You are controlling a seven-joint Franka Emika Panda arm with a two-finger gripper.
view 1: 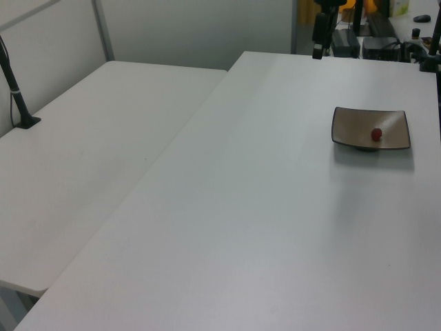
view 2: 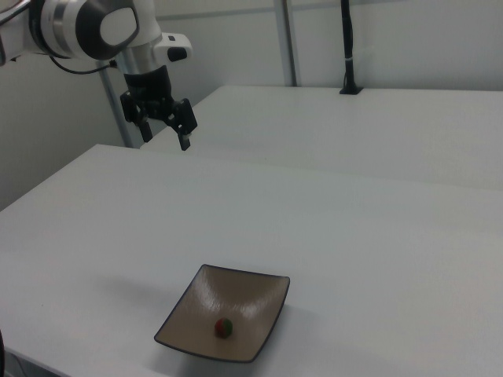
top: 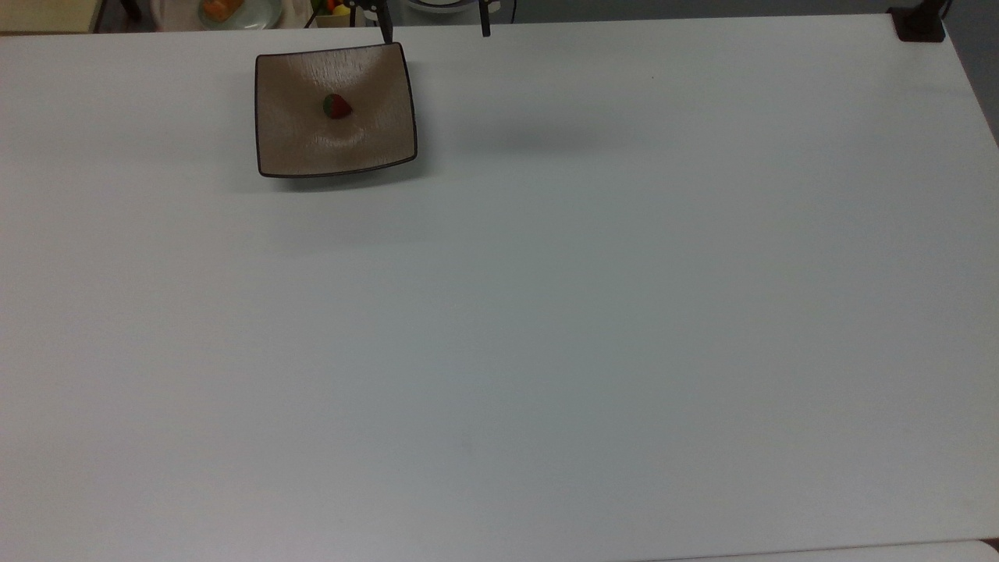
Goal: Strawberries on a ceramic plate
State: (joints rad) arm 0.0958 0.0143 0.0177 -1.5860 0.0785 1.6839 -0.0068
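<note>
Strawberry (view 2: 224, 327) on ceramic plate (view 2: 244, 298); open gripper (view 2: 166, 140) well apart, raised

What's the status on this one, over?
Gripper open, empty, raised well clear of the plate. Strawberry resting mid ceramic plate. White table around it, nothing obstructing.

A broad, matt white rectangular worktop (top: 546, 312) takes up most of the scene under soft, even light. In the left view a second white table (view 1: 89, 158) adjoins it at the left view's left, carrying a black clamped pole (view 1: 15, 86). Plain pale grey wall panels (view 2: 424, 39) with a thin metal upright (view 2: 288, 43) stand behind.
</note>
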